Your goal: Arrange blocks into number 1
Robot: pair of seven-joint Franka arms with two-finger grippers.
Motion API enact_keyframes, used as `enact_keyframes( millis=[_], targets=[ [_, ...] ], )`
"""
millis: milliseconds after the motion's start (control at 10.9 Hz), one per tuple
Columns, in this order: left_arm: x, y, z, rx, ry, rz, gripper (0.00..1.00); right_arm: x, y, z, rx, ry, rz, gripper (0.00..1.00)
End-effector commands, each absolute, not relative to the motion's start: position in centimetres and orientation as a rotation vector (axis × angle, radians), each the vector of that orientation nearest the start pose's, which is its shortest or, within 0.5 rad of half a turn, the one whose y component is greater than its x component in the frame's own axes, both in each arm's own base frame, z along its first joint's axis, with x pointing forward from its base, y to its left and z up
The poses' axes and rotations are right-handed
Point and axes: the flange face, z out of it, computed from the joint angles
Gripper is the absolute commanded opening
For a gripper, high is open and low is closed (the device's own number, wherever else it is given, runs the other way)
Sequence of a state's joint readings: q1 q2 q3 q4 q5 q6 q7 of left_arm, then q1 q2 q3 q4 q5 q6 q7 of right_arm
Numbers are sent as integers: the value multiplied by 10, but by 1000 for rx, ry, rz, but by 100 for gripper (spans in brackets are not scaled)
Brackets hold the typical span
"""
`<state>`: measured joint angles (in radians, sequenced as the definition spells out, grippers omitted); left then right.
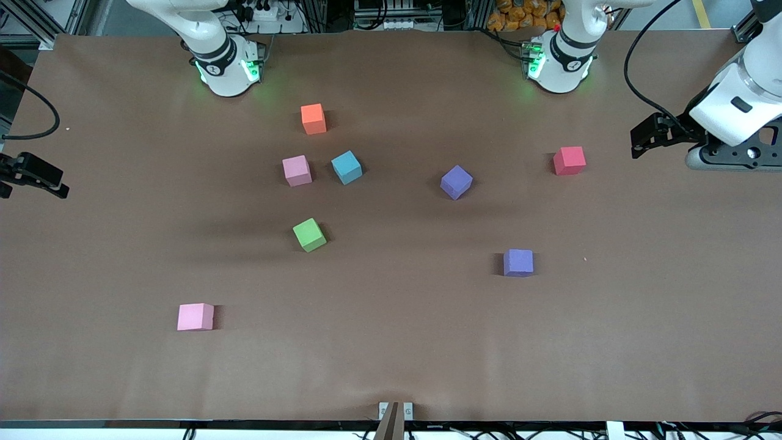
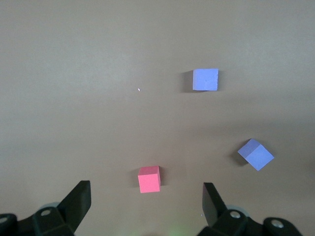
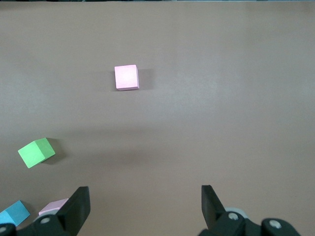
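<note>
A pink block (image 1: 195,316) lies nearest the bench's (image 1: 391,366) front edge, then a purple block (image 1: 518,263), the green block (image 1: 309,234), another purple block (image 1: 456,182), the blue block (image 1: 346,167) and a second pink block (image 1: 297,170). Left claw (image 2: 146,206) and right claw (image 3: 145,206) hang spread and empty at opposite ends.

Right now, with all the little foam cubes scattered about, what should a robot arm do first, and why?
Probably the right gripper, open and waiting at its end of the table, should reach for the pink foam cube nearest the front camera. It lies apart from the other cubes, so it needs bringing in. The left gripper waits open at its end too, holding nothing.
</note>
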<state>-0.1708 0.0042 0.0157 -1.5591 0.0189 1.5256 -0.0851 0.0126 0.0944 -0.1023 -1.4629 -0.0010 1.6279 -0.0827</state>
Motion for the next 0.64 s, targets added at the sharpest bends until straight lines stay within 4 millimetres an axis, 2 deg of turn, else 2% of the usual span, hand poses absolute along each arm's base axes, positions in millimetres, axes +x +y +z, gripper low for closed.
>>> enact_keyframes(
  millis=[0,276,460,552],
  targets=[
    [546,-81,627,-3102,110,39,100,568,-45,633,-3137,-17,-102,100],
    [546,-80,626,-3101,108,41,100,570,-46,630,-3137,-14,-95,100],
    [546,-86,625,-3100,118,40,100,570,-47,630,-3137,-12,-93,100],
    [550,-93,615,-3098,118,66,100,569,-47,629,-3137,-12,-90,100]
  ],
)
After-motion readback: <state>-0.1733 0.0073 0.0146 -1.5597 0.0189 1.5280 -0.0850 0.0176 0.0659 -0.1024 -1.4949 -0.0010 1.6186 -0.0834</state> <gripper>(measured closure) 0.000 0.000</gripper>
